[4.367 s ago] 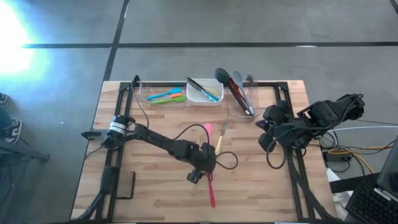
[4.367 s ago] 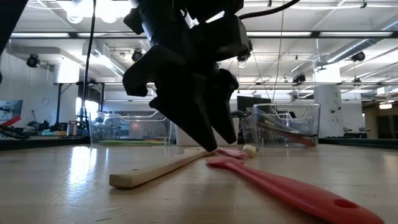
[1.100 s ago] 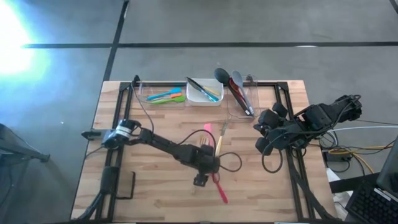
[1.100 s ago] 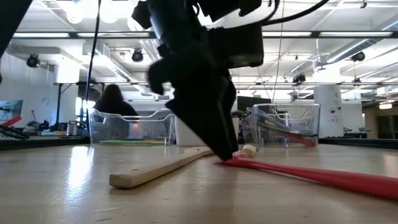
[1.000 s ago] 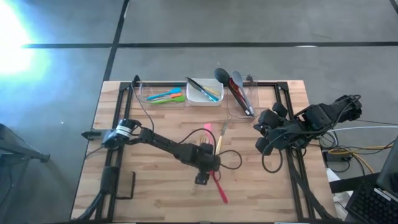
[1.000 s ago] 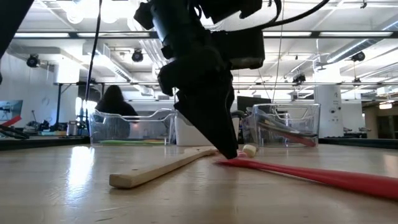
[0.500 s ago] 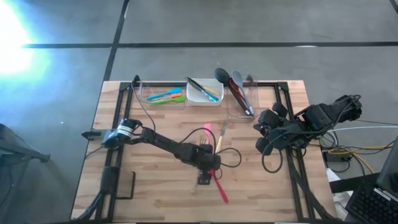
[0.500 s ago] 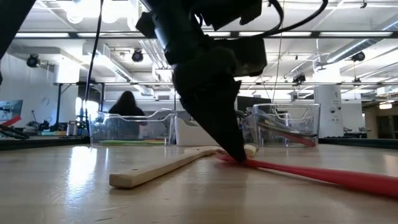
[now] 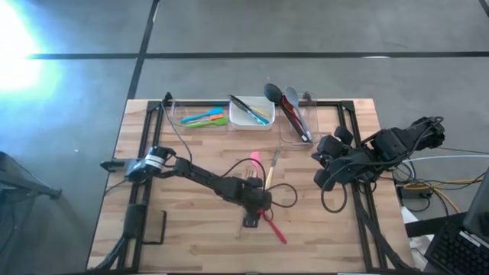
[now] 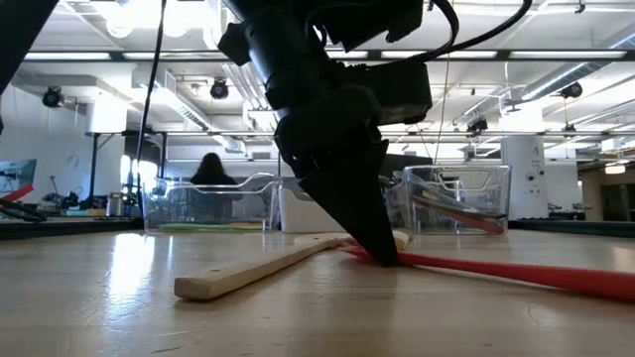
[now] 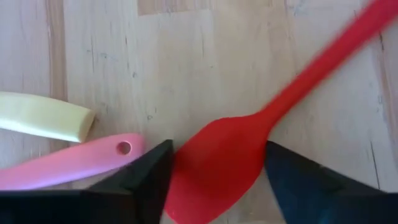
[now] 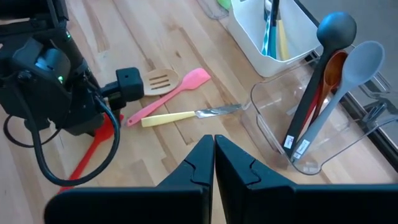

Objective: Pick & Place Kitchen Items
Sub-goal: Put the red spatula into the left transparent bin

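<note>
At the far left of the wooden surface (image 9: 176, 229), a clear tub (image 9: 197, 114) at the back edge is seen holding teal, orange and green utensils (image 9: 205, 118). Next to it, a white tub (image 9: 252, 116) holds more slim utensils. Near the middle of the surface, the left gripper (image 9: 258, 215) is lowered onto a red spatula (image 9: 273, 228); its fingers (image 11: 140, 180) are spread apart on either side of the spatula's blade, not clamped on it. A pink spatula (image 9: 254, 163), a wooden spatula (image 10: 260, 268) and a pale-handled knife (image 12: 183, 116) are lying just beside it. Further right, a second clear tub (image 9: 296, 126) holds a black ladle (image 9: 273, 93), a grey spoon (image 9: 292, 98) and a red utensil. At the right edge the right gripper (image 9: 324, 164) is held above the surface, its fingers (image 12: 200, 163) pressed together, empty.
</note>
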`<state>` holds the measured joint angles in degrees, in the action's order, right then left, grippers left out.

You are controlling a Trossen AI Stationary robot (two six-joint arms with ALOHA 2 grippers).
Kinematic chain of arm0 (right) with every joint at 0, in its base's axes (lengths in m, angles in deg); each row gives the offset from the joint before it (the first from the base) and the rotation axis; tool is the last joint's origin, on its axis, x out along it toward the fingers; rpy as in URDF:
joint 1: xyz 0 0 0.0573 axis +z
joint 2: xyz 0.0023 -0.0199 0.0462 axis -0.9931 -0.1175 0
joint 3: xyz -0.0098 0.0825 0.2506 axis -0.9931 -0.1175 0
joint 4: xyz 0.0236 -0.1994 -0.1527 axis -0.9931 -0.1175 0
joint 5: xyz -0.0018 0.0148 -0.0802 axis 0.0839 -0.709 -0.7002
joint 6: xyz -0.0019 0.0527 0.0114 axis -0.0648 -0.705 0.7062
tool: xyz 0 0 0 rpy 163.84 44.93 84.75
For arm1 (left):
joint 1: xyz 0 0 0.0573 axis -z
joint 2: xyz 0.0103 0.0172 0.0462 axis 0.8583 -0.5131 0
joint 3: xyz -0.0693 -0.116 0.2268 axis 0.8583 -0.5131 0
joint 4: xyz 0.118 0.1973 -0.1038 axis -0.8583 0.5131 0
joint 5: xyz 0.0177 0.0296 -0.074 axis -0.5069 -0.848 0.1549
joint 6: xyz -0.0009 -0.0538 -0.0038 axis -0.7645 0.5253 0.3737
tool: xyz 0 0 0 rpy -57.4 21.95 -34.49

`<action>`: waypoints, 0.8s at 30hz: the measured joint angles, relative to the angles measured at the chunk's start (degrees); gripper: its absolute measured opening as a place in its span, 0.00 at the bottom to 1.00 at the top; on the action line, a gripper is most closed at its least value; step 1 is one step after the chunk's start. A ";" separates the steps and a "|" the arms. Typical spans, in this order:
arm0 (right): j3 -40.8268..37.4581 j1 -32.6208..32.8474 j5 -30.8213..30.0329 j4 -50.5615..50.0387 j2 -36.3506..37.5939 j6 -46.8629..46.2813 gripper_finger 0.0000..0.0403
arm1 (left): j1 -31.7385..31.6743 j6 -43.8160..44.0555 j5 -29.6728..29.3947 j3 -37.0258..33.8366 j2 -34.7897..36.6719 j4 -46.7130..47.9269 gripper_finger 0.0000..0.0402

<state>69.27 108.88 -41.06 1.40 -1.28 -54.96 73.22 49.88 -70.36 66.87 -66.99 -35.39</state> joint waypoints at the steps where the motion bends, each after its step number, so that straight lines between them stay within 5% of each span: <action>1: -0.04 0.00 0.01 -0.04 0.00 0.01 0.02 | 0.02 0.02 0.06 0.02 -0.03 -0.09 0.55; 10: -0.15 0.00 0.01 -0.01 0.00 0.00 0.02 | -0.31 -0.62 11.63 1.45 0.63 2.47 0.02; 17: -0.15 0.02 0.01 0.05 0.00 0.00 0.02 | -0.41 -4.41 12.65 5.19 1.00 9.51 0.02; 24: -0.23 0.00 0.00 -0.01 0.00 0.53 0.02 | 0.56 -3.24 11.31 7.81 1.08 12.56 0.12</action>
<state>69.04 108.88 -41.06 1.38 -1.28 -54.43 73.78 46.64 -59.05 74.67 -65.90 -22.83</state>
